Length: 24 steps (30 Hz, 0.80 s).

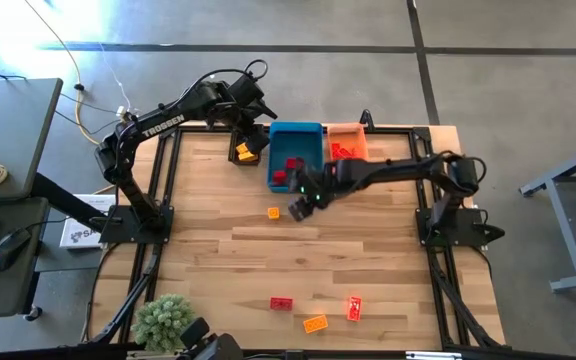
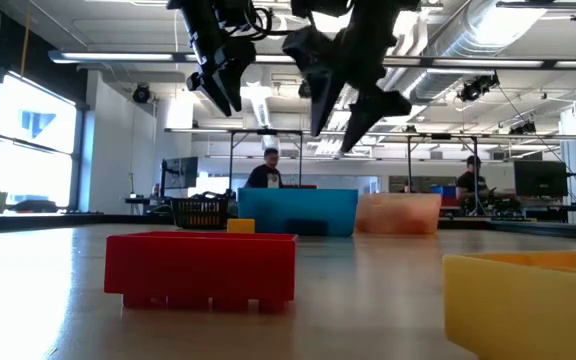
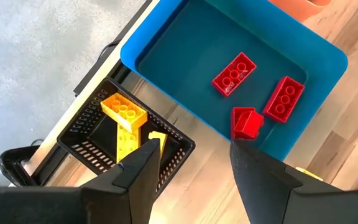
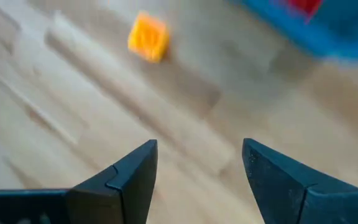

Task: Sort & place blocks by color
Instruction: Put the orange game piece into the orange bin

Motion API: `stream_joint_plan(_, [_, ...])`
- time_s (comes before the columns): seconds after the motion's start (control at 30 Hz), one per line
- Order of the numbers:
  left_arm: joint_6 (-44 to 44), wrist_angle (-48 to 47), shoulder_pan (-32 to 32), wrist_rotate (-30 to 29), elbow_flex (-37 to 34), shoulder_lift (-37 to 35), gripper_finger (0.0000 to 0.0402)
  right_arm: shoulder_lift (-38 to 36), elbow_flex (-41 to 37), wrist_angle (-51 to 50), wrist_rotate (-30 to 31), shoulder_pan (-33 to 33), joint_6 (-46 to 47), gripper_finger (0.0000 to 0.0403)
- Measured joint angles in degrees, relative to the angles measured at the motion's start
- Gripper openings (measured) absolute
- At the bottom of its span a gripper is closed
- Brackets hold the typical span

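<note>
R gripper [image 1: 301, 207] hangs over the table just near of the blue bin [image 1: 311, 130], fingers wide, empty; small orange block [image 1: 274, 212] just left of it. L gripper [image 1: 251, 133] wide, empty, above the black bin [image 1: 236, 152] w/ yellow blocks [image 3: 124, 110]. Red blocks [image 3: 234, 73] in blue bin; orange bin [image 1: 347, 131] contents hard to make out. Three blocks [image 1: 315, 323] at near edge.

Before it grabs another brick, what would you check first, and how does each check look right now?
1. Right gripper open and empty: ok.
2. Small orange plastic brick lies alone on the wooden table beside that gripper: ok.
3. Left gripper open, nothing between its fingers: ok.
4. Blue rectangular bin holds only red bricks: ok.
5. Black slotted basket holds only yellow bricks: ok.
6. Table sorted: not ok, some bricks remain near the front edge.
</note>
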Motion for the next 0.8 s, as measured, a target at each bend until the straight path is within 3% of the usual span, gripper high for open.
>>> stream_joint_plan(0.47, [0.44,0.0,-0.01,0.16,0.0,0.0,0.0184,0.0,-0.02,-7.41,-3.14,16.51,36.32,0.0222])
stream_joint_plan(0.8, [0.44,-0.07,-0.01,0.16,0.0,0.0,0.0184,0.02,-0.02,-8.49,-3.16,27.32,51.87,0.0222])
